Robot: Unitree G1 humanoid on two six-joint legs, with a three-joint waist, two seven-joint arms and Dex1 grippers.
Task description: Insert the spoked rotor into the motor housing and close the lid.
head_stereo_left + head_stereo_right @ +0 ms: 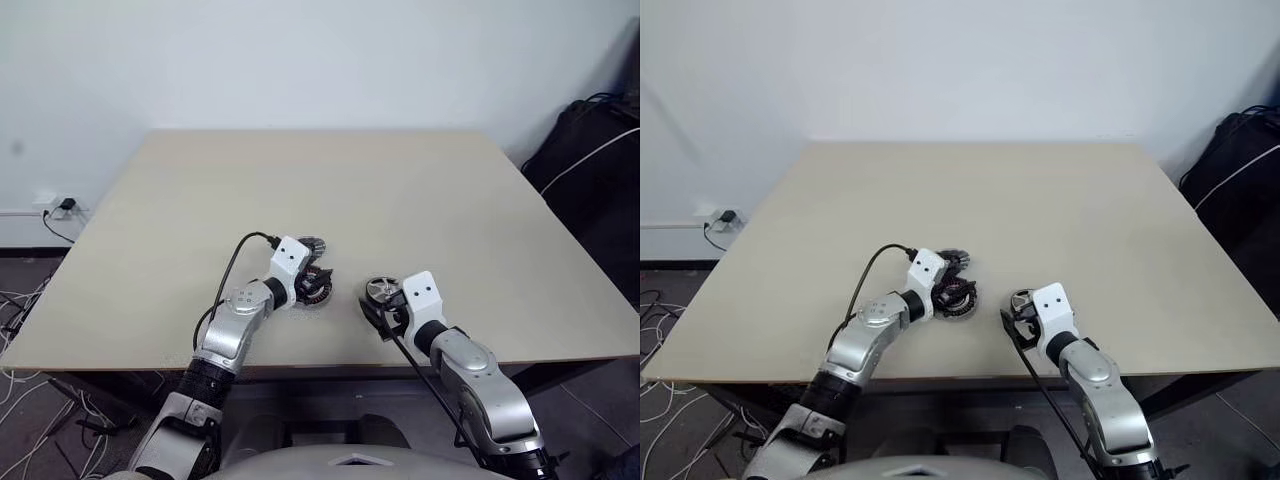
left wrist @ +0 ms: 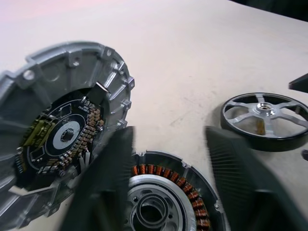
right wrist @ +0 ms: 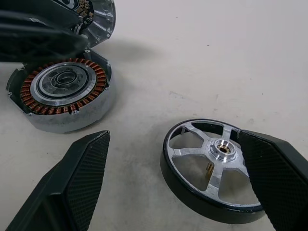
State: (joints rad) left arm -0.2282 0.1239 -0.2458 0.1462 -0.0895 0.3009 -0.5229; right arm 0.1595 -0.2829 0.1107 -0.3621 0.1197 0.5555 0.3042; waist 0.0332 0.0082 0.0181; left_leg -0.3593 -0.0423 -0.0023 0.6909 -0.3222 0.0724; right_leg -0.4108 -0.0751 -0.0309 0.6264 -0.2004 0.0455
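no readable text, no labels or brand marks, no numbers legible on the circuit board inside the lid (image 2: pixel 62 139), markings there too small to make out

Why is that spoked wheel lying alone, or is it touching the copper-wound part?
Apart. The right wrist view shows a bare strip of table between the spoked rotor and the motor housing.
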